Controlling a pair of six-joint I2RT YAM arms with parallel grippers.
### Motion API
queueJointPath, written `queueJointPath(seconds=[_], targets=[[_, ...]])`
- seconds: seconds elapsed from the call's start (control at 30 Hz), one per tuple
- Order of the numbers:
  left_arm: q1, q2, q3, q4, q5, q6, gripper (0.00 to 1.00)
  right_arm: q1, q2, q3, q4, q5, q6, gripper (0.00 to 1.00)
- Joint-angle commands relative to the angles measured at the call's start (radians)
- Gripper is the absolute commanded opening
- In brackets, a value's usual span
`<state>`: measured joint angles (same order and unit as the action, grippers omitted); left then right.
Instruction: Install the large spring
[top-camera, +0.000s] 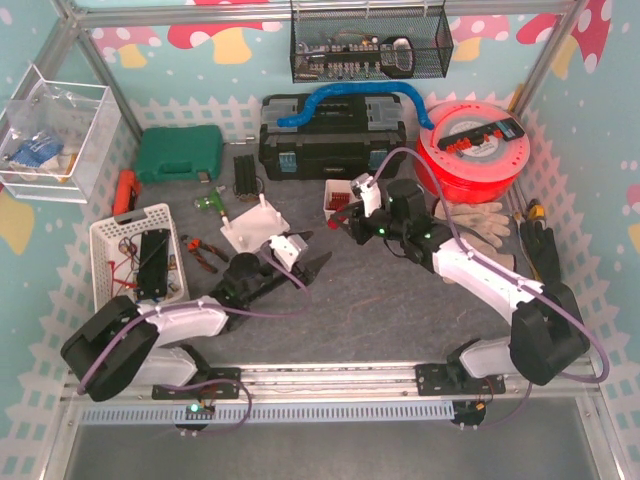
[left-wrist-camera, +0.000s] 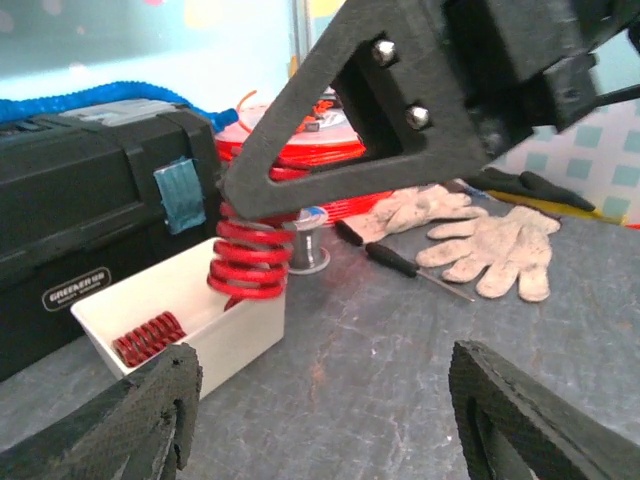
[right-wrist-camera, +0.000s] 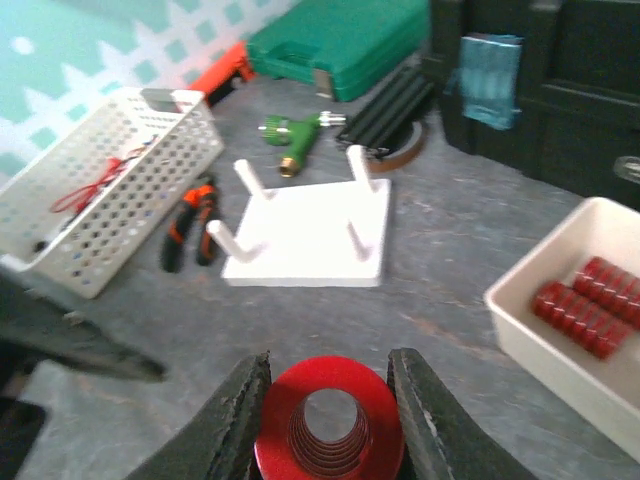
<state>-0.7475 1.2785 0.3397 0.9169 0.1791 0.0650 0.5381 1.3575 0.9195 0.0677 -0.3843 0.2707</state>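
The large red spring (right-wrist-camera: 328, 425), a thick coil, is pinched in the right tool (right-wrist-camera: 328, 368) above the desk (right-wrist-camera: 450, 250). Ahead lie the white pegged base (right-wrist-camera: 310, 235) and a tray (right-wrist-camera: 530, 335) of smaller springs (right-wrist-camera: 585, 300); the left tool (left-wrist-camera: 322, 400) hangs spread.

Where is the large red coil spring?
The spring sits bottom centre in the right wrist view, clamped in the right gripper, near the white plastic tray.

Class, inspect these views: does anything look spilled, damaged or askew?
Nothing stands out. The right gripper holds the red spring squarely, spare springs lie inside their white tray, and the peg plate rests flat.
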Motion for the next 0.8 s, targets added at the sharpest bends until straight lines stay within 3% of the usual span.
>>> queueJointPath(seconds=[0.0, 0.33, 0.43, 0.67, 0.77], targets=[[-0.009, 0.047, 0.066, 0.050, -0.025, 0.070, 0.70, 0.018, -0.025, -0.031, 0.101, -0.155, 0.044, 0.00], [-0.009, 0.151, 0.107, 0.085, -0.041, 0.159, 0.70, 0.039, -0.060, -0.084, 0.135, -0.232, 0.061, 0.00], [-0.009, 0.172, 0.122, 0.074, -0.063, 0.189, 0.65, 0.041, -0.070, -0.086, 0.126, -0.242, 0.053, 0.00], [-0.009, 0.171, 0.133, 0.063, -0.035, 0.208, 0.43, 0.046, -0.078, -0.080, 0.099, -0.247, 0.043, 0.00], [-0.009, 0.152, 0.127, 0.046, -0.026, 0.220, 0.17, 0.045, -0.074, -0.085, 0.070, -0.190, 0.029, 0.02]])
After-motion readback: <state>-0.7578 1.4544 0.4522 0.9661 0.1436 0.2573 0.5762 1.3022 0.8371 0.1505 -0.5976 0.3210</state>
